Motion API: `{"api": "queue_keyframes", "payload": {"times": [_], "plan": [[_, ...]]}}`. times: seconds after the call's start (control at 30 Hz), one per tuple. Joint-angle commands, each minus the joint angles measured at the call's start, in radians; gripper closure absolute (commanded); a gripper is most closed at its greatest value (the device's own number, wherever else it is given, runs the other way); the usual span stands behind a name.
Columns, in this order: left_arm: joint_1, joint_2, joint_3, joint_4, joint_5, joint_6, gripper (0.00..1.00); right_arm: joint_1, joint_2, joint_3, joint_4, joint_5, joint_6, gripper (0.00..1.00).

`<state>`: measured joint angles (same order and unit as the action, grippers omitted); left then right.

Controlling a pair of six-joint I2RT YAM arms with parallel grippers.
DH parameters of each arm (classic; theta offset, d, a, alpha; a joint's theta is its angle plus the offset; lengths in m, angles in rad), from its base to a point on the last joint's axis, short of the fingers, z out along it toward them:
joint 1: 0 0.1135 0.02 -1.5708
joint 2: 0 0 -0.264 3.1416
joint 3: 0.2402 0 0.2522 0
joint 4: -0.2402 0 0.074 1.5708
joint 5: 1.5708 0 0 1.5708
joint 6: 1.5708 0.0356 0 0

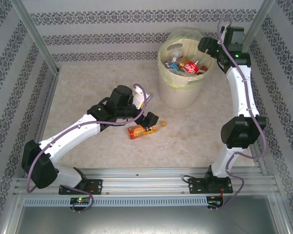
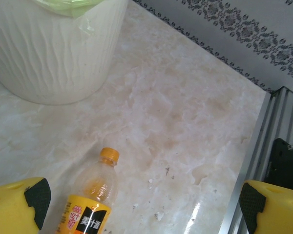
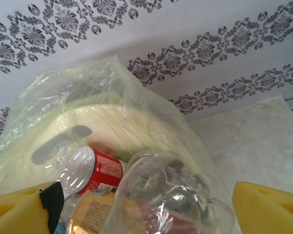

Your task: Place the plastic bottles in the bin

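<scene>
Lying on its side on the pale marbled table [image 1: 88,87], one orange bottle [image 1: 145,130] rests in front of the bin [image 1: 178,100], toward the bin's near-left side and well apart from its ribbed wall, with the orange cap end turned toward the bin. The left gripper [image 2: 144,200] hangs well above this bottle, its yellow fingers [image 2: 14,204] spread wide. The bottle's labelled body lies below them, nearer one finger than the other, and no pad can be seen touching it. The bin itself stands close to the patterned back wall [image 1: 112,22] and is lined with a clear plastic bag [image 3: 88,97] whose loose edge rises above the rim and folds over it. Inside the bin lies a heap of bottles [image 1: 188,66]. Among them are a red-labelled bottle [image 3: 95,170] lying near the slot handle and a crushed clear bottle [image 3: 171,195] on top of the pile. The right gripper [image 1: 207,46] is at the bin's far-right rim, over the opening and tilted in toward the pile. Its jaws stand wide apart with nothing clamped, and the crushed clear bottle sits beneath the gap, within the bin and clear of both fingers.
</scene>
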<state>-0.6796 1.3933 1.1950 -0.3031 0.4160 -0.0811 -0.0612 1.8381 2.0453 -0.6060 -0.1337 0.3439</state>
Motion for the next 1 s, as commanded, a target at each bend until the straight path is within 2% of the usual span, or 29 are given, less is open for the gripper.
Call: {"api": "queue_keyframes", "payload": {"times": [0.0,0.2,0.43,0.8,0.97], "plan": [[-0.002,0.007,0.025,-0.065,-0.047,0.083,0.0,0.003,-0.093,-0.044,0.051,0.027,-0.003,0.09],[-0.007,0.041,0.009,-0.167,-0.128,0.22,0.0,0.005,-0.197,-0.147,0.055,-0.043,-0.015,0.05],[-0.008,0.158,0.051,-0.25,-0.098,0.254,0.0,0.021,-0.395,-0.386,0.069,-0.156,-0.01,0.02],[-0.012,0.318,0.104,-0.339,-0.108,0.35,0.09,0.063,-0.695,-0.765,0.146,-0.452,0.053,0.02],[-0.026,0.376,0.121,-0.364,-0.15,0.342,0.14,0.067,-0.805,-0.847,0.128,-0.501,0.057,0.02]]}}
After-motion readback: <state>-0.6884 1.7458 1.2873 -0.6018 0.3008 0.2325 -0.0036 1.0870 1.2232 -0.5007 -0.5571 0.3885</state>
